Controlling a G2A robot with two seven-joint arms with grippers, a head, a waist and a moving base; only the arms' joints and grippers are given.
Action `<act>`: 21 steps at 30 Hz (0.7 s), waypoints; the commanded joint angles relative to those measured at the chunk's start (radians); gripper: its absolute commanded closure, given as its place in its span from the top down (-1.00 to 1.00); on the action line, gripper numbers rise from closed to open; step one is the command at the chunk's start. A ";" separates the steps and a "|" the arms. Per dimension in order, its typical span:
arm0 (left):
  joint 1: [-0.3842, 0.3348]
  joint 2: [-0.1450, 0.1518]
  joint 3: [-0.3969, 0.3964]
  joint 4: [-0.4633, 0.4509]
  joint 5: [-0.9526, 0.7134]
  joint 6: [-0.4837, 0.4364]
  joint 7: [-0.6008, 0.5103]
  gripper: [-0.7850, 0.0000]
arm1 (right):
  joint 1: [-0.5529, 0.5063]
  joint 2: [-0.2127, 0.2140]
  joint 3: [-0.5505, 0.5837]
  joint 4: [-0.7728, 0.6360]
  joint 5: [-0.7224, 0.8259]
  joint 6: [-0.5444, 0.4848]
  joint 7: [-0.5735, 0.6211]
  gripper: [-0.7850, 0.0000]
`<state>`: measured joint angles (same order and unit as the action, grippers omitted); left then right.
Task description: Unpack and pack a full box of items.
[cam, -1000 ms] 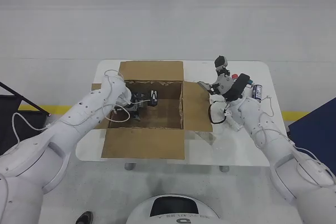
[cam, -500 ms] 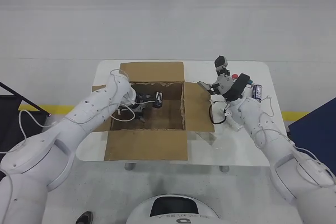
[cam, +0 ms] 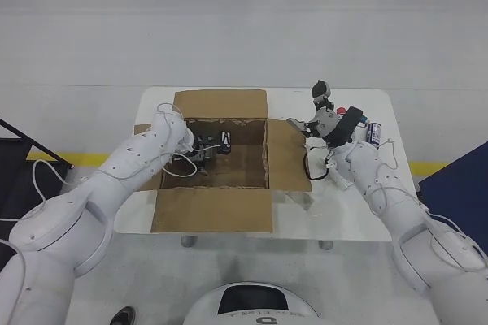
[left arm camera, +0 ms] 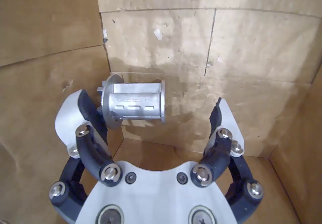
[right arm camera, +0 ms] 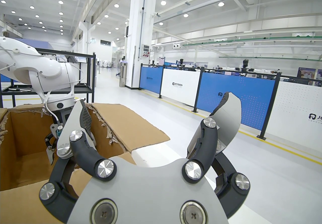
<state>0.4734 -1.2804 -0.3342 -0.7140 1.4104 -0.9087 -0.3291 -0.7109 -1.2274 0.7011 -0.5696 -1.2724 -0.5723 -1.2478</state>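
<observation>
I am holding my left claw wide open inside the cardboard box, the metal spool-shaped part lying within its span just beside one pad but not clamped; I am judging this the grasp-or-release stage, the next move calling for closing squarely across the barrel or lifting straight out. I am holding my right claw open and empty by the box's right flap. My finger is hiding what the part is resting on, and the small items on the desk's right side are proving too small to identify.
</observation>
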 commanded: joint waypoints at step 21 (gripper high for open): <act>0.004 0.032 -0.063 -0.064 0.149 0.100 0.206 -1.00 | 0.000 0.000 0.000 0.000 0.000 0.000 0.000 1.00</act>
<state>0.4773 -1.2644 -0.3816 -0.7625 1.5554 -0.7973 -0.1509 -0.7109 -1.2274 0.7011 -0.5696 -1.2724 -0.5723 -1.2478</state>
